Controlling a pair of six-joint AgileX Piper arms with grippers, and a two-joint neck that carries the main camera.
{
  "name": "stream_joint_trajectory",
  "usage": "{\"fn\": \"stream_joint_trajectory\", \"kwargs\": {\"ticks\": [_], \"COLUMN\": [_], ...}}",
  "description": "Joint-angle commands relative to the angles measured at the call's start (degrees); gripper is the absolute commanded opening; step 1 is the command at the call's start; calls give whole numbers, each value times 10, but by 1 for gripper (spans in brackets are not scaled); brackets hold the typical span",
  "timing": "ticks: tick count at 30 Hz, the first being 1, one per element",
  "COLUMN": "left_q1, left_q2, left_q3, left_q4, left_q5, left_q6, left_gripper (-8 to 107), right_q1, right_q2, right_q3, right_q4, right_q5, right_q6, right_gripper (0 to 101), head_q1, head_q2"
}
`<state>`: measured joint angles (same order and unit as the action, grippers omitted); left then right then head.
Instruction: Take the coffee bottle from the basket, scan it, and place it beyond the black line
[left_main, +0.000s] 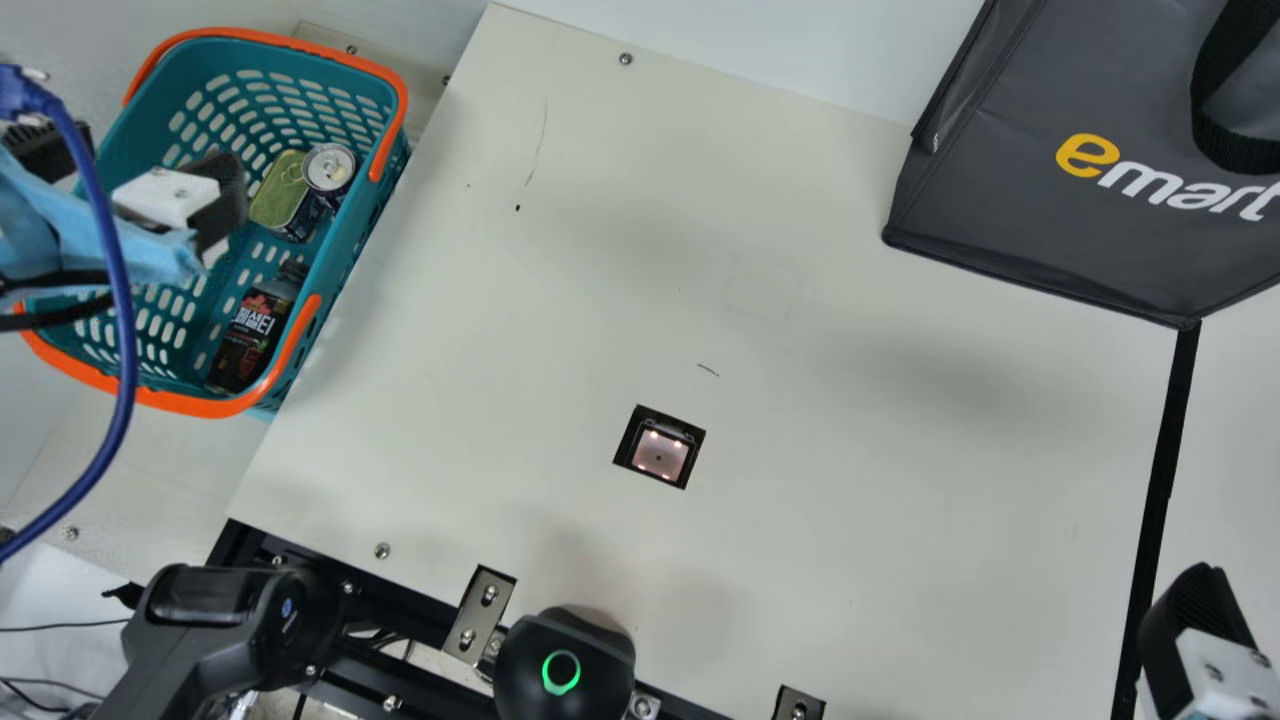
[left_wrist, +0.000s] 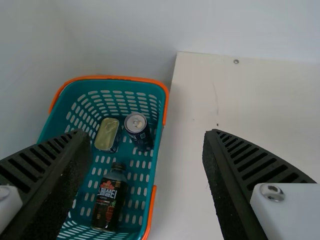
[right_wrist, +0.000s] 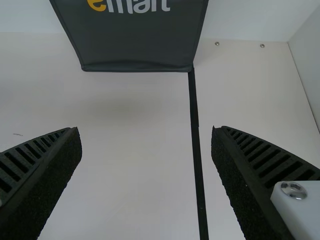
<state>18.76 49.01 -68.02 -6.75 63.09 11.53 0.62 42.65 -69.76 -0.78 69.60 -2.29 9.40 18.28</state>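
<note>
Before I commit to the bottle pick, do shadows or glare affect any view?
Main view: soft shadows on the table, bright spots in the scanner window. Left wrist view: glint on the can lid, none across the bottle. Right wrist view: faint shadow near the bag.

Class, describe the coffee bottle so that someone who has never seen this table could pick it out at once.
Left of the table in the main view, find the teal basket with orange handles. The coffee bottle lies in its lower part there. Long, dark and narrow-necked, it differs from the silver-topped can and the flat, gold-topped tin.
</note>
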Motion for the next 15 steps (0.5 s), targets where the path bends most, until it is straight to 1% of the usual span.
{"fn": "stream_joint_trajectory", "kwargs": {"ticks": [1, 10, 15], "left_q1": [34, 145, 195], "left_q2": [6, 41, 62], "left_q3": [1, 4, 6], "left_q4": [-13, -78, -103], "left_q5": [-5, -26, -36], "left_q6": [19, 109, 157], "left_gripper": [90, 90, 90], "right_q1": [0, 0, 0], "right_q2": [0, 0, 0], "right_q3": [0, 0, 0], "right_q4": [0, 1, 1], "right_q5": [0, 0, 0], "right_q6": [0, 0, 0], "right_gripper": [91, 91, 91], "head_q1": [-15, -15, -15], "head_q2": [1, 1, 1]}}
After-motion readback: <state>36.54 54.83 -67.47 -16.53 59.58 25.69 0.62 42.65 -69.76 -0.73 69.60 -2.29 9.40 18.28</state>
